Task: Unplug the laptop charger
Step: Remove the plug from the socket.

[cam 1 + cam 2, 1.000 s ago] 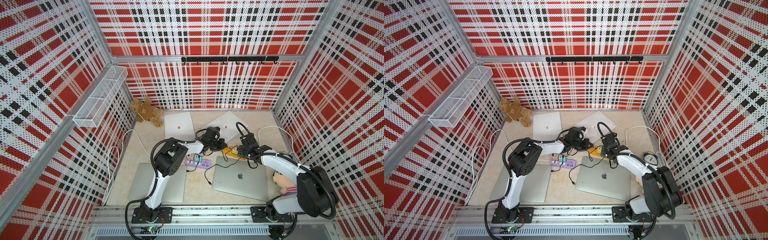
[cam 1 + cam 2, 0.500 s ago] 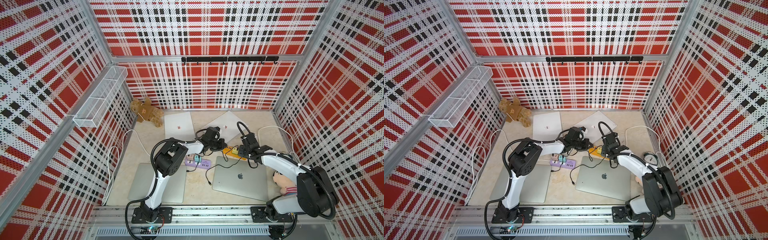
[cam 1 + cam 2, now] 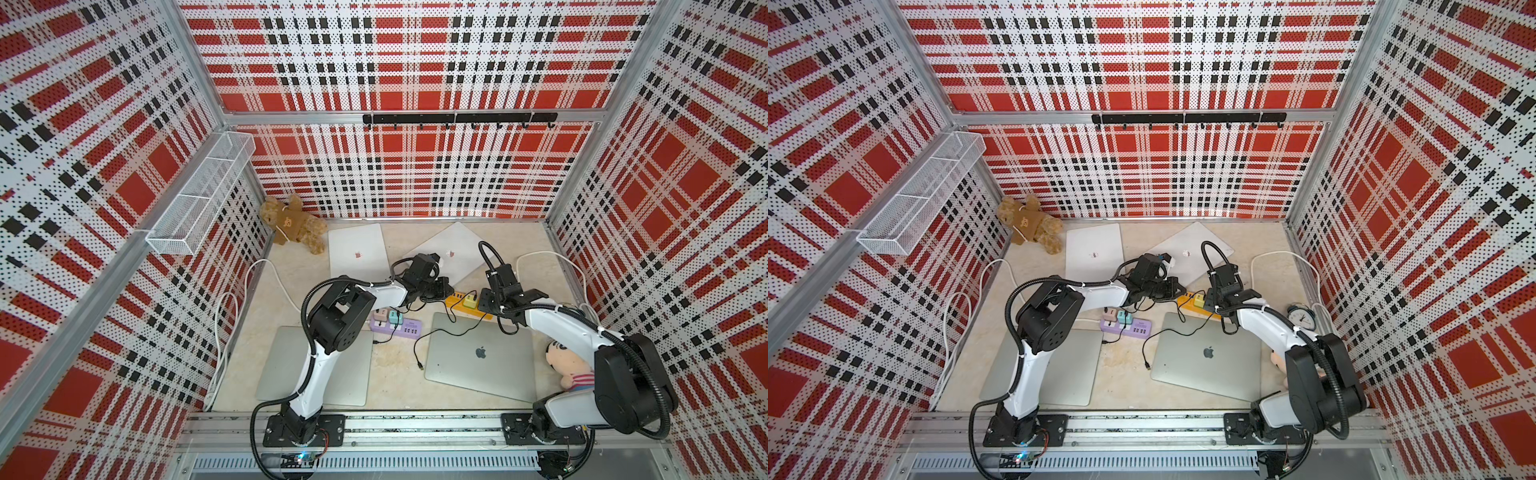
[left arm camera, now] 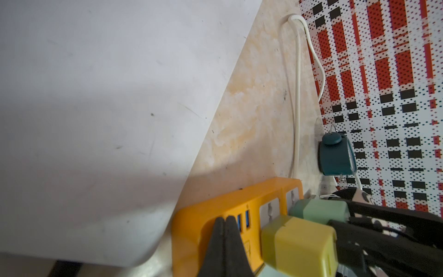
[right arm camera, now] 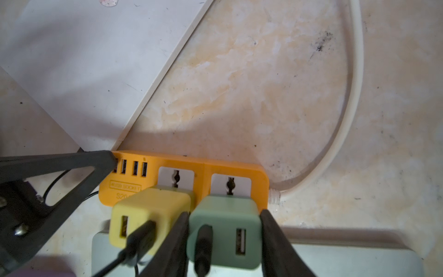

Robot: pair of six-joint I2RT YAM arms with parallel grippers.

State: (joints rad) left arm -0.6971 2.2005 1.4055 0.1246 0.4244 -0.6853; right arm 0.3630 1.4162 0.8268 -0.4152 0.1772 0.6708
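Right gripper (image 5: 224, 215) clamped on the green charger (image 5: 225, 237), plugged into the orange power strip (image 5: 239, 165)
Top view: grey laptop (image 3: 482, 353) close in front of that gripper. Left wrist: left gripper (image 4: 224, 221) pinched shut, empty, tips on the strip. Right wrist: yellow charger (image 5: 148, 213) crowds one finger (image 5: 177, 239).

The left arm (image 3: 384, 291) rises from its base at the front rail, bends at a high elbow and stretches its forearm toward the middle. The left gripper (image 3: 444, 286) is closed, its fingers (image 4: 227, 239) pressed flat together, with the tips on the end of the strip (image 5: 203, 167). The right arm (image 3: 557, 324) folds at its shoulder and reaches inward, wrist pitched down. The right gripper (image 5: 224, 213) is part-way closed, its fingers (image 5: 275, 239) clamped on either side of the green charger (image 5: 224, 232). In both top views the two grippers sit just beside each other.
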